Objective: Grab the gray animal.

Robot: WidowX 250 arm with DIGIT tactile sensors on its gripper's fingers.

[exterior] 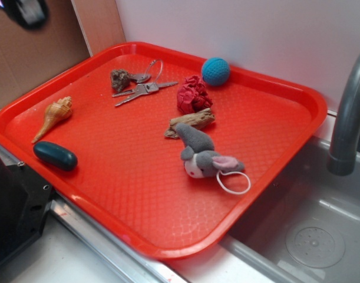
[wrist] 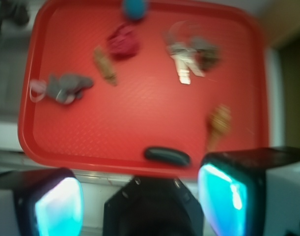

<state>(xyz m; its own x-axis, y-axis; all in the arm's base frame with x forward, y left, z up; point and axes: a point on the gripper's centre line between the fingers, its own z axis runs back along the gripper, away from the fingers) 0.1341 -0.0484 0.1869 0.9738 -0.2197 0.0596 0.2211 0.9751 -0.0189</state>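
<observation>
The gray animal [exterior: 203, 156] is a small plush toy with a white face and pink-lined ears. It lies on its side in the right half of the red tray [exterior: 109, 200], with its white cord loop [exterior: 234, 183] toward the tray's right rim. The wrist view, which is blurred, shows the gray animal [wrist: 66, 87] at the tray's left side. My gripper [wrist: 140, 201] hangs high over the tray's near edge, far from the toy, open, with nothing between its cyan pads [wrist: 59, 209]. A dark blur at the exterior view's top left corner [exterior: 26, 10] seems to be the gripper.
A brown driftwood piece [exterior: 191, 122] lies near the toy's back end, with a red crumpled cloth [exterior: 192, 95] and blue knitted ball [exterior: 215, 71] behind it. Keys [exterior: 143, 88], a shell [exterior: 55, 115] and a dark oval object [exterior: 55, 155] lie left. A gray faucet [exterior: 350, 112] and sink [exterior: 309, 236] stand right.
</observation>
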